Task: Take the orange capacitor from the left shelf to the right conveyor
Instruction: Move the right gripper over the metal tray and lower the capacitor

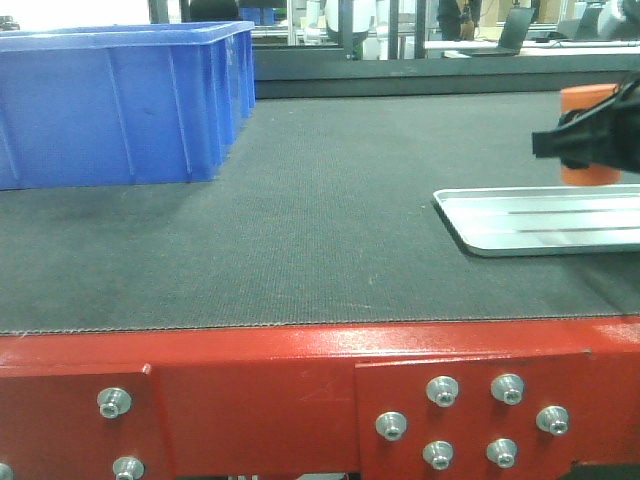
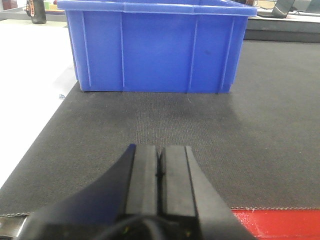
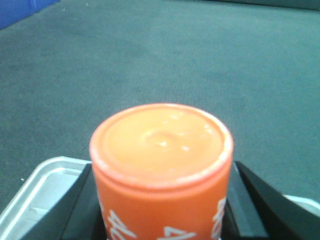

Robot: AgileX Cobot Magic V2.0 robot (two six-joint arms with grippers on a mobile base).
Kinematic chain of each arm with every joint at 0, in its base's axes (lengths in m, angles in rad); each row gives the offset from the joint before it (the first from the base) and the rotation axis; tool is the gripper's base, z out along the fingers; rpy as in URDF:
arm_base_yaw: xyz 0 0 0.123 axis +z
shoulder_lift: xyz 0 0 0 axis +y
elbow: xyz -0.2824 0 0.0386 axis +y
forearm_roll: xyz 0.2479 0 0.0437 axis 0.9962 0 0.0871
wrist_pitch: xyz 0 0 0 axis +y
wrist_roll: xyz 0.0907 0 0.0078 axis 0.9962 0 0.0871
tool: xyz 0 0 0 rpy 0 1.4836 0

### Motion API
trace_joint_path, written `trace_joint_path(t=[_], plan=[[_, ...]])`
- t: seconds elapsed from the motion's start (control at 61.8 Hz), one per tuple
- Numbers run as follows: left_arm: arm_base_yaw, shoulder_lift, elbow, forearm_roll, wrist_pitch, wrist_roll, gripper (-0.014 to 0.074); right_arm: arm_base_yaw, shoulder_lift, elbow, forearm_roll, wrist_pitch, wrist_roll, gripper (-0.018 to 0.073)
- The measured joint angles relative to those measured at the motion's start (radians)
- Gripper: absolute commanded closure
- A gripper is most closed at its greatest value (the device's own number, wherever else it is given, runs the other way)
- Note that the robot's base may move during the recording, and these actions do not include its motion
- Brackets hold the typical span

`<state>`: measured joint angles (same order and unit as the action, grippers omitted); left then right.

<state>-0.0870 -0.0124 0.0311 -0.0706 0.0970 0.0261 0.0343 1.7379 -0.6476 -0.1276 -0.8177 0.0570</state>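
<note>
Right claw (image 1: 590,140) grips the upright orange capacitor (image 3: 161,170) above the silver tray (image 1: 545,220) at right, left claw (image 2: 160,170) closed and empty; recommend lowering it level onto the tray before releasing.

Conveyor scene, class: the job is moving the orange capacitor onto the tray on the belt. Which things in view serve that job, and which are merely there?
Job: orange capacitor, right gripper holding it, silver tray, conveyor belt.
Merely there: blue bin, left gripper, shut and empty.
</note>
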Motion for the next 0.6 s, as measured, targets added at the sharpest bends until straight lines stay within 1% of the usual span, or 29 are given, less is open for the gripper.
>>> trace_joint_path(t=[0.291, 0.485, 0.534, 0.599], plan=[[0.000, 0.000, 0.000, 0.000, 0.000, 0.000, 0.0723, 0.000, 0.120, 0.000, 0.000, -0.109, 0.000, 0.0419], [0.000, 0.000, 0.000, 0.000, 0.000, 0.000, 0.0723, 0.000, 0.143, 0.000, 0.000, -0.133, 0.000, 0.0405], [0.000, 0.000, 0.000, 0.000, 0.000, 0.000, 0.0723, 0.000, 0.144, 0.000, 0.000, -0.135, 0.000, 0.0377], [0.000, 0.000, 0.000, 0.000, 0.000, 0.000, 0.0723, 0.000, 0.144, 0.000, 0.000, -0.135, 0.000, 0.0286]])
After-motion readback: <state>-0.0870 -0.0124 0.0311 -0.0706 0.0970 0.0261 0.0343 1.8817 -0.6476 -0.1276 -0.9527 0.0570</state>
